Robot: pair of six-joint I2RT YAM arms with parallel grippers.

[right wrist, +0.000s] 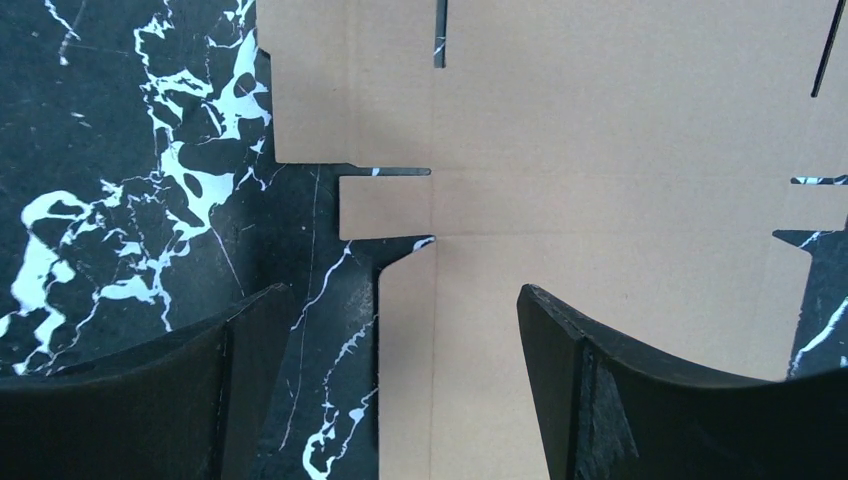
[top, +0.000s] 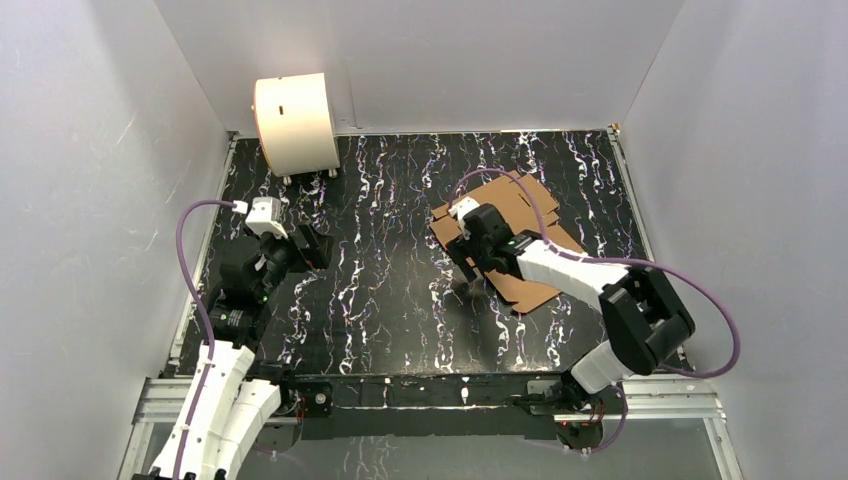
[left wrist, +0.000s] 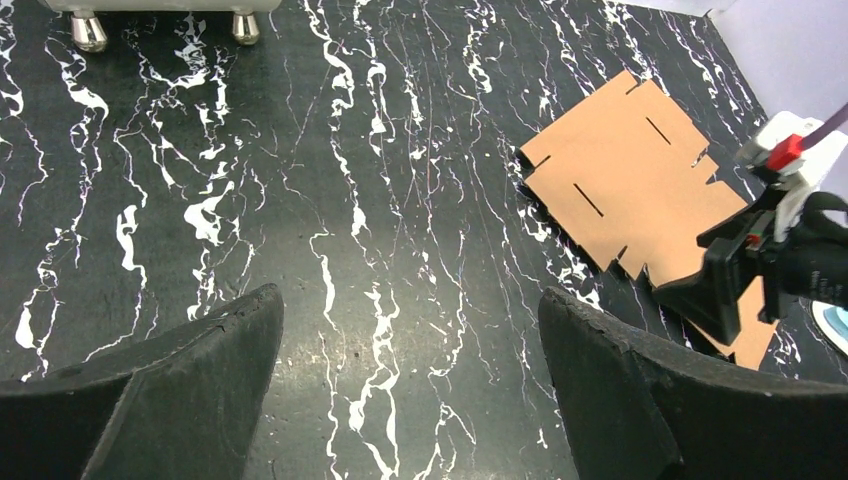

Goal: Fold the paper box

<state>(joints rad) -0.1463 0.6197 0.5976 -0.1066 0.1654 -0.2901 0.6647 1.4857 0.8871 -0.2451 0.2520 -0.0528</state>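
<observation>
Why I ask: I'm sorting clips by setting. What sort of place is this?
Probably a lab robot test cell: plain white walls enclose a black marbled table, two arms mount on a rail at its near edge, a paper box lies flat.

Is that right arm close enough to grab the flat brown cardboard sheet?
Probably yes: its open pincer hangs right over the flat brown cardboard sheet, straddling one edge, and nothing lies in between.

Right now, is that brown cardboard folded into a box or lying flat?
Lying flat, unfolded: the paper box lies spread on the dark table, slots and tabs showing, no flap standing up.
</observation>
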